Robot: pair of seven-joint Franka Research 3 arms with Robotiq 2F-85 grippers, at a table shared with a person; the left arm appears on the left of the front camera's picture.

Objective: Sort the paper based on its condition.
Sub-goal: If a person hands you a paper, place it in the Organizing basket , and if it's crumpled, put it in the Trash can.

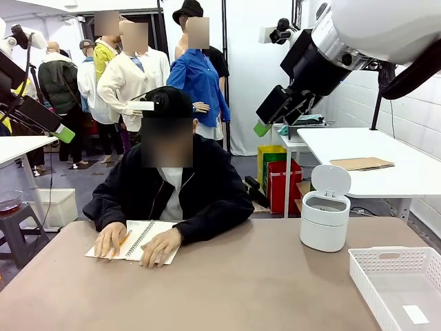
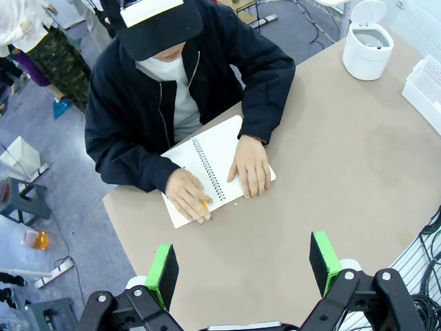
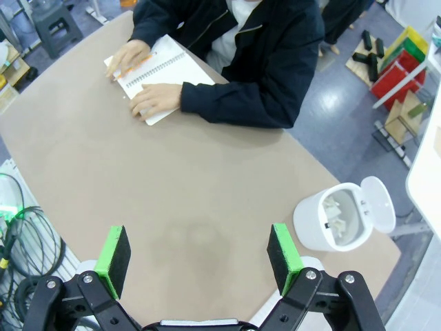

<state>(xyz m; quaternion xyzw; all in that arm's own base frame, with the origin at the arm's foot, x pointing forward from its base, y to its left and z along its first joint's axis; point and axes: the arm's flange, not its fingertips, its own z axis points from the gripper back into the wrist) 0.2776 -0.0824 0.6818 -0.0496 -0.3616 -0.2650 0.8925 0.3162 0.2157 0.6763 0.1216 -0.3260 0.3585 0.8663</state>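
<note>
The paper is in a notebook on the table. A person sits at the far side with both hands on a flat white spiral notebook, holding an orange pencil. My left gripper hangs open high above the table's near edge, nothing between its green pads. My right gripper is also open and empty, high over the table's right half. In the front view both are raised, the left gripper at the left and the right gripper at the upper right.
A small white bin with its lid flipped up stands at the table's far right; white shapes lie inside, too unclear to name. A white slotted basket sits at the near right corner.
</note>
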